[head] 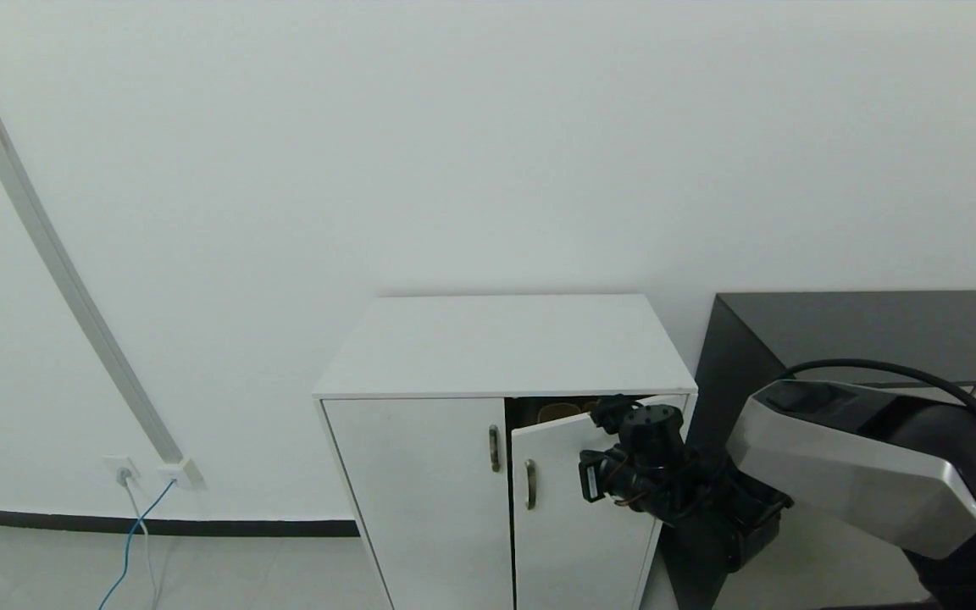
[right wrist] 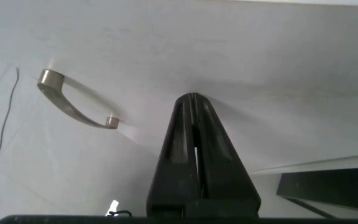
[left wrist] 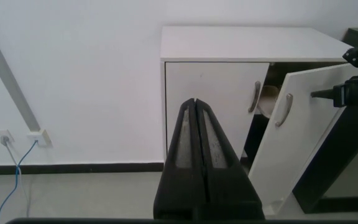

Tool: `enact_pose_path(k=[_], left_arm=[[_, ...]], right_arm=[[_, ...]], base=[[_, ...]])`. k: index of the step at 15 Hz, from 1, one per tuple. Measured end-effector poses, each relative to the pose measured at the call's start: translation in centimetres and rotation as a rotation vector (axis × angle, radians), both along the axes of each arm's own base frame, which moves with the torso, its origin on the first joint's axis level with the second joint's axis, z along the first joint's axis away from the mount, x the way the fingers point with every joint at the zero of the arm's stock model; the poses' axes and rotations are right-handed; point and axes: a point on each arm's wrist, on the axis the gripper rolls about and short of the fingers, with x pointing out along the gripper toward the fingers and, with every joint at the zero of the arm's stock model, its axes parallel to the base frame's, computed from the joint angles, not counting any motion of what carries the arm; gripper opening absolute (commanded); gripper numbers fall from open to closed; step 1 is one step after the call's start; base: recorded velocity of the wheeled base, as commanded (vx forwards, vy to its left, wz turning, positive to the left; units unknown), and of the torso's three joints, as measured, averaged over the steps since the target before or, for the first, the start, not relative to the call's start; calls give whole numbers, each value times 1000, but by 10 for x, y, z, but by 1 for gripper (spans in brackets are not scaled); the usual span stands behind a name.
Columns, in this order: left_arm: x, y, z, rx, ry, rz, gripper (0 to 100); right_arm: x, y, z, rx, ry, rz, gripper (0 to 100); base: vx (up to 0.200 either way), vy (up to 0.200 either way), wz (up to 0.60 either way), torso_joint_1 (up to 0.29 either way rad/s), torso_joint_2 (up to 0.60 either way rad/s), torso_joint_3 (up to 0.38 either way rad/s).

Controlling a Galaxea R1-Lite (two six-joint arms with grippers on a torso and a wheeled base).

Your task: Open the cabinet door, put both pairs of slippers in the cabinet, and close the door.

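Observation:
The white two-door cabinet (head: 505,347) stands against the wall. Its left door (head: 420,491) is closed and its right door (head: 573,517) hangs slightly ajar. Through the gap at the top I see a tan shape (head: 557,413) inside, also visible as the tan shape (left wrist: 267,99); I cannot tell what it is. My right gripper (head: 612,413) is shut, with its tips (right wrist: 194,97) resting on the right door's outer face, beside the metal handle (right wrist: 79,104). My left gripper (left wrist: 195,101) is shut on nothing and hangs well back from the cabinet (left wrist: 247,43), pointing toward it.
A dark table (head: 878,330) stands right against the cabinet's right side. Left of the cabinet are a wall socket with a blue cable (head: 128,529) and a slanted white conduit (head: 56,254). Open floor (left wrist: 92,193) lies before the cabinet.

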Motion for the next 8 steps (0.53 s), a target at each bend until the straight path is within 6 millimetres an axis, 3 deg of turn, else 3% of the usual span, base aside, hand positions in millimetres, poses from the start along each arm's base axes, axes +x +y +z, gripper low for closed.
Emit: enact_pose_path(k=[8], left_arm=[[0,0,0,-1,0,0,0]], right_arm=[[22,-1,-6,19,-36,-28,0]], base=[[0,0,0,0,0,0]])
